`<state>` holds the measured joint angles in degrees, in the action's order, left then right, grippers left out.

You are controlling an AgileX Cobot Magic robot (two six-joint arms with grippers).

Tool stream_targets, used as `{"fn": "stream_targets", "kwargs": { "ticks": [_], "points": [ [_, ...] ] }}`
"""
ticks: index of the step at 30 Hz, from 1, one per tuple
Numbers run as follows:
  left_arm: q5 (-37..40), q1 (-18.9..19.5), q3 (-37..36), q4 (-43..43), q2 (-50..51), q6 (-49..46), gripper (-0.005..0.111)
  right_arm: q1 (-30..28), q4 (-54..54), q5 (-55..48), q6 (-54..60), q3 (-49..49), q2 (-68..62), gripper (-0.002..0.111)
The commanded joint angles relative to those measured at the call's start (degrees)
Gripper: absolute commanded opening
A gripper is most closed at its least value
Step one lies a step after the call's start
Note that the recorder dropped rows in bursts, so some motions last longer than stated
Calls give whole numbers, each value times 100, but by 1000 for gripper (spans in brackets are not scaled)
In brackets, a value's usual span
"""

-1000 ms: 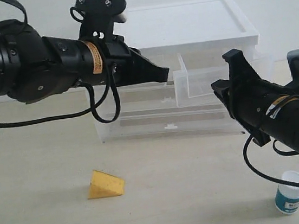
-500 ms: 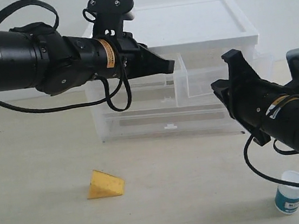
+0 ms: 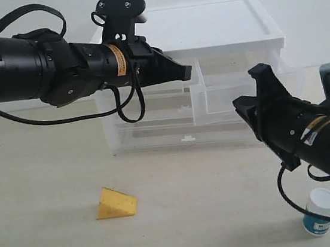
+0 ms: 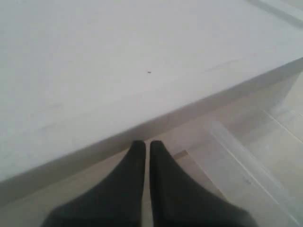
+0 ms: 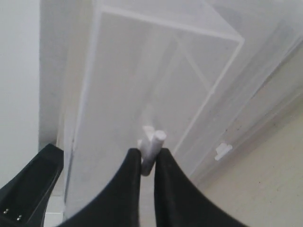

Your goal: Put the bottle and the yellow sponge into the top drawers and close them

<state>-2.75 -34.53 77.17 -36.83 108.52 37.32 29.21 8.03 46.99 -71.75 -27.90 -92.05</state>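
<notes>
The yellow sponge [image 3: 116, 203] lies on the table in front of the drawer unit's left part. The bottle [image 3: 319, 212] stands at the front right, beneath my right arm. My right gripper [image 3: 242, 103] [image 5: 147, 153] is shut on the little white handle [image 5: 154, 142] of the right top drawer [image 3: 227, 89], which stands pulled out. My left gripper [image 3: 187, 72] [image 4: 143, 144] is shut with nothing visible between its fingers, its tips just under the white top [image 4: 118, 56], at the left top drawer [image 3: 167, 96]. That drawer's handle is hidden.
The drawer unit [image 3: 213, 27] stands at the back of the table against a pale wall. Two full-width drawers [image 3: 184, 134] below are shut. Bare table surface [image 3: 211, 202] lies between sponge and bottle.
My left arm swung right toward the unit's top front edge, then held. My right arm dropped slightly toward the table's front, and the right top drawer came a little further out.
</notes>
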Motion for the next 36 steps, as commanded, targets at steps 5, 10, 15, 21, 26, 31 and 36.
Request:
{"fn": "stream_targets", "kwargs": {
  "ticks": [5,10,15,21,26,31,36],
  "points": [
    [-66,135,110,37,51,80,4,-1,-913,926,-932,556,15,0],
    [-66,135,110,37,51,80,4,-1,-924,1214,-1078,911,15,0],
    [-66,135,110,37,51,130,4,-1,-1080,1815,-1207,1255,15,0],
    [-66,135,110,37,51,171,4,-1,-1159,1804,-775,1255,15,11],
    [-66,135,110,37,51,171,4,-1,-1321,1770,66,1255,15,71],
    [-66,135,110,37,51,171,4,-1,-2389,1425,164,1255,15,73],
    [-56,135,110,37,51,170,4,-1,-3386,1440,575,1255,15,72]
  ]
}}
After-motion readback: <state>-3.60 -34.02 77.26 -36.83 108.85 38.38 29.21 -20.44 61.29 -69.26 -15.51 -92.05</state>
